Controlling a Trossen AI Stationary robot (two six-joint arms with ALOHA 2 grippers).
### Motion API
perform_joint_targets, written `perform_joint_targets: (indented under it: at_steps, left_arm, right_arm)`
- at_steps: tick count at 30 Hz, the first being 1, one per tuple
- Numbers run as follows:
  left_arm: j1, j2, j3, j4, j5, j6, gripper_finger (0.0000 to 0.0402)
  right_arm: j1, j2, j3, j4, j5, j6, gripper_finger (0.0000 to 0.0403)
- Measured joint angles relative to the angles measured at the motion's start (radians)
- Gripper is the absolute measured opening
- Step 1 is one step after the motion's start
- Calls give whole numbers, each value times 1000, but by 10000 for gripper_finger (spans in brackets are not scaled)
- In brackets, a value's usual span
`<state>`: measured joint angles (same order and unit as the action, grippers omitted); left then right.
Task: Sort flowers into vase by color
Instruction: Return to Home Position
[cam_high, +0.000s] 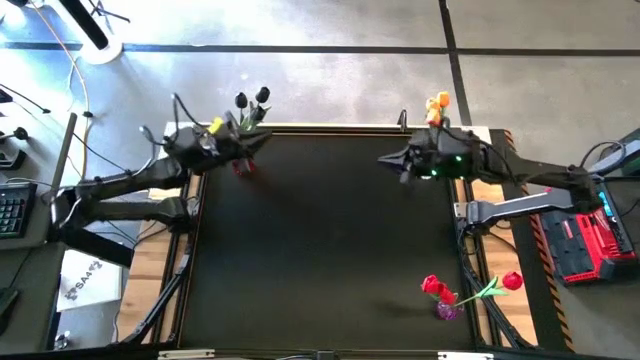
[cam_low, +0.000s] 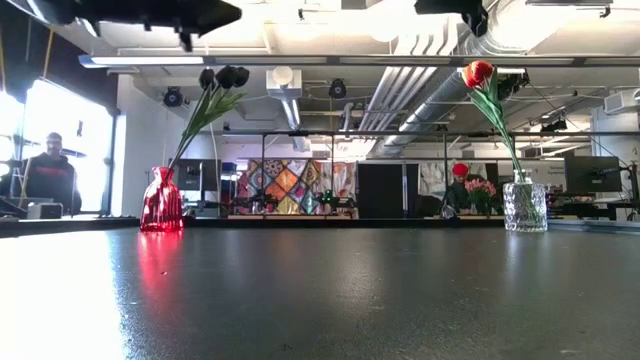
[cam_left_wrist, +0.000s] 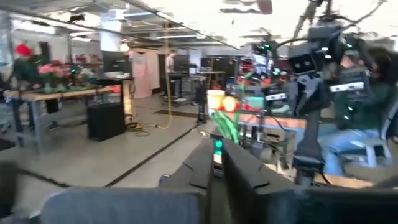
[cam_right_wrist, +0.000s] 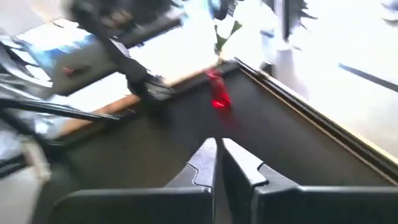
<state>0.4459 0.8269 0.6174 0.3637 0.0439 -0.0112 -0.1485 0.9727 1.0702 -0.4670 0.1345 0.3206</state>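
Observation:
A red vase (cam_high: 242, 166) stands at the table's far left and holds black tulips (cam_high: 252, 99); the low view shows the vase (cam_low: 161, 201) and the heads (cam_low: 224, 77). A clear vase (cam_low: 525, 205) at the far right holds orange tulips (cam_high: 437, 103). A purple vase (cam_high: 447, 310) near the right edge carries red tulips (cam_high: 431, 286). My left gripper (cam_high: 264, 141) hovers shut and empty beside the red vase. My right gripper (cam_high: 384, 160) is also shut and empty, just left of the clear vase. The right wrist view shows the red vase (cam_right_wrist: 217, 97) ahead of the fingers.
The black table top (cam_high: 320, 250) is bare between the three vases. A red box (cam_high: 585, 235) sits off the right edge and a keyboard (cam_high: 10, 205) off the left. A person (cam_low: 48, 175) sits far behind the table, in the room.

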Motion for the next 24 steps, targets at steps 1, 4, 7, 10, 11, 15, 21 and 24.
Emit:
perform_joint_targets:
  at_steps: [1,4,7,10,11,15,21,24]
  left_arm:
    - [-31,24,0,24,-19,16,11]
    - [-101,111,0,109,-50,40,4]
    - [-148,195,0,210,-52,39,2]
    - [-185,268,0,258,-52,9,1]
    - [-195,290,0,262,-52,-4,1]
    - [-208,351,0,258,-52,-11,1]
    - [-208,360,0,211,-38,-65,0]
    - [-211,333,0,111,-30,-42,0]
  right_arm:
    - [7,-32,-48,51,-21,-2,12]
    - [23,-130,-217,248,-109,-30,2]
    - [35,-218,-388,473,-138,-23,4]
    - [38,-281,-512,594,-136,-15,1]
    - [38,-297,-538,593,-133,-14,2]
    - [38,-338,-610,560,-128,37,1]
    - [38,-421,-642,560,-110,-161,0]
    - [38,-488,-642,561,-201,-266,0]
